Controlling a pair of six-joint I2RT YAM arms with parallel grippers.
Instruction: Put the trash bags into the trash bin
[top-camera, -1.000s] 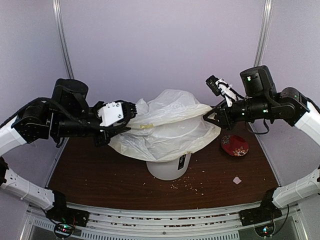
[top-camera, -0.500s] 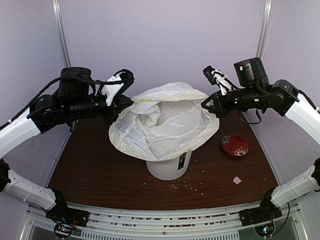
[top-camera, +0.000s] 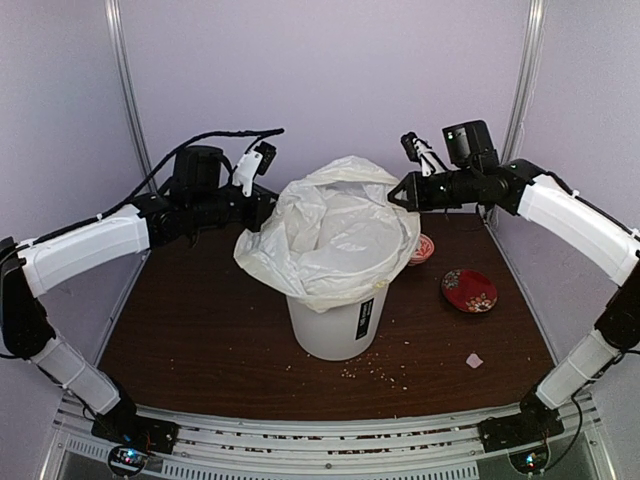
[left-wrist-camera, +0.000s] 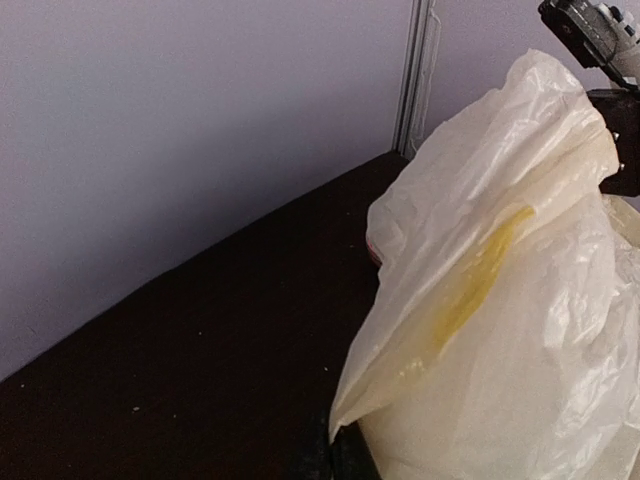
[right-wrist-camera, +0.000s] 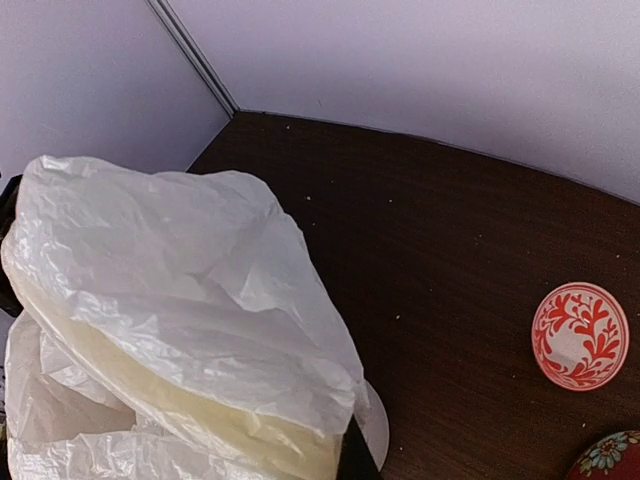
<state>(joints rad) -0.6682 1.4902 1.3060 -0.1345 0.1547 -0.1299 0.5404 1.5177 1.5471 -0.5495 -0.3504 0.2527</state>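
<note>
The translucent white trash bag (top-camera: 335, 235) hangs open over the mouth of the white trash bin (top-camera: 335, 325), its lower part inside and its edges draped over the rim. The bin stands upright at mid-table with its black label (top-camera: 365, 318) facing front right. My left gripper (top-camera: 258, 212) is shut on the bag's left edge. My right gripper (top-camera: 398, 195) is shut on the bag's right edge. Both hold the edges above the rim. The bag fills the right of the left wrist view (left-wrist-camera: 510, 300) and the left of the right wrist view (right-wrist-camera: 170, 330).
A red-patterned bowl (top-camera: 469, 290) sits right of the bin, and another bowl (top-camera: 421, 248) lies behind the bag's right edge. The right wrist view shows a red-and-white bowl (right-wrist-camera: 579, 335). A small white paper scrap (top-camera: 474, 360) and crumbs (top-camera: 375, 372) lie near the front.
Both grippers moved toward the back and inward with the bag's edges. The bag has gathered in and sunk into the bin, and more of the bin's side shows.
</note>
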